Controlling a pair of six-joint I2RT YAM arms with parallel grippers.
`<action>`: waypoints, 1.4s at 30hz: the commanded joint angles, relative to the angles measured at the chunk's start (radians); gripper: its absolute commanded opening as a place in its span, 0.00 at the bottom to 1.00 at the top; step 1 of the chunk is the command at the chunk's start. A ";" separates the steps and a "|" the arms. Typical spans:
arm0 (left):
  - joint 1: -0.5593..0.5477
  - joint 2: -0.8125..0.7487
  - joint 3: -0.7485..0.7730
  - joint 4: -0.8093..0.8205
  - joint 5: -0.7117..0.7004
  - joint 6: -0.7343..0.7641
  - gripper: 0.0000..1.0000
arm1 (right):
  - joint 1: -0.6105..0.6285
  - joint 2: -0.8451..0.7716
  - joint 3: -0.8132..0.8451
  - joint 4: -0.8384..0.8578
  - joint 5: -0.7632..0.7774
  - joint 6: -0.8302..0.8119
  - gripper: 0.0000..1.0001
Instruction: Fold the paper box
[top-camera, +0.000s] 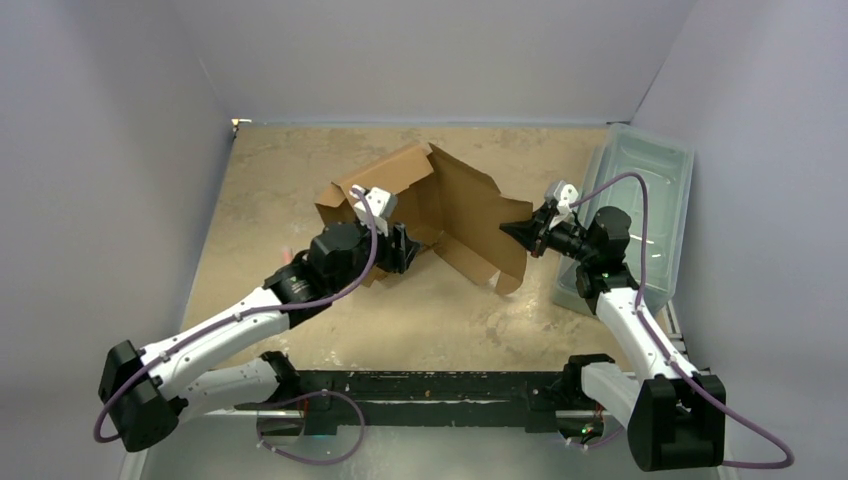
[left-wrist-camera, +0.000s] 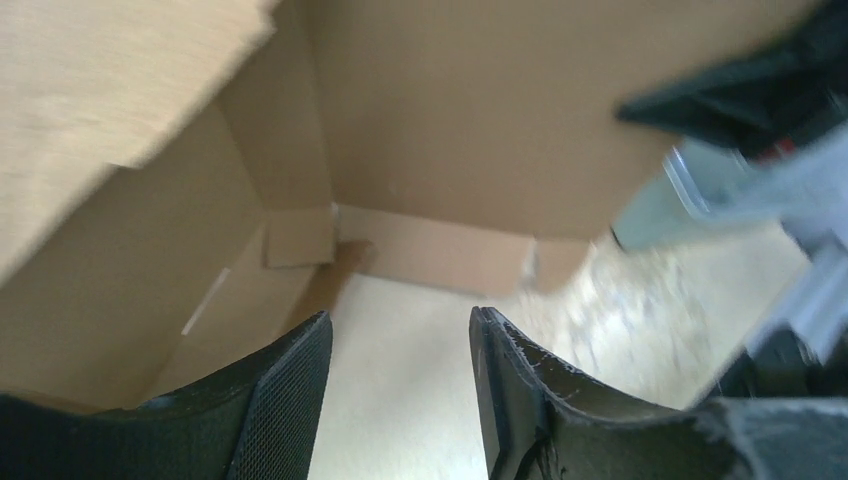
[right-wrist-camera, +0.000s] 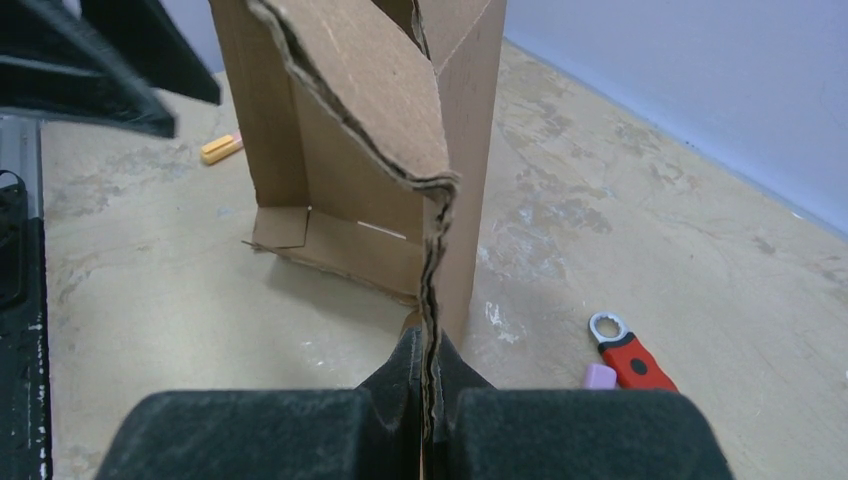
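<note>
The paper box (top-camera: 470, 210) is brown cardboard, standing half-raised mid-table with its panels upright and flaps loose. My right gripper (top-camera: 522, 232) is shut on the box's right edge. In the right wrist view the wavy cardboard edge (right-wrist-camera: 432, 250) runs down between that gripper's (right-wrist-camera: 430, 350) closed jaws. My left gripper (top-camera: 402, 247) is held up at the box's near-left side. The left wrist view has this gripper (left-wrist-camera: 400, 330) open, with bare table between its fingers (left-wrist-camera: 285, 400) and the box's inner corner (left-wrist-camera: 300, 235) just ahead.
A translucent grey-green bin (top-camera: 640, 200) stands along the right wall, behind my right arm. A red-handled wrench (right-wrist-camera: 625, 352) and a small lilac block (right-wrist-camera: 600, 376) lie on the table beyond the box. An orange piece (right-wrist-camera: 222, 148) lies further off. Grey walls enclose the table.
</note>
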 joint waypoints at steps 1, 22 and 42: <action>-0.002 0.056 -0.008 0.270 -0.305 -0.100 0.52 | 0.004 -0.008 0.028 0.044 -0.022 0.001 0.00; 0.171 0.205 0.315 0.224 -0.576 -0.066 0.42 | 0.003 -0.043 0.033 0.034 -0.057 -0.009 0.00; 0.357 0.475 0.681 -0.008 -0.316 -0.156 0.55 | 0.003 -0.053 0.038 0.018 -0.088 -0.030 0.00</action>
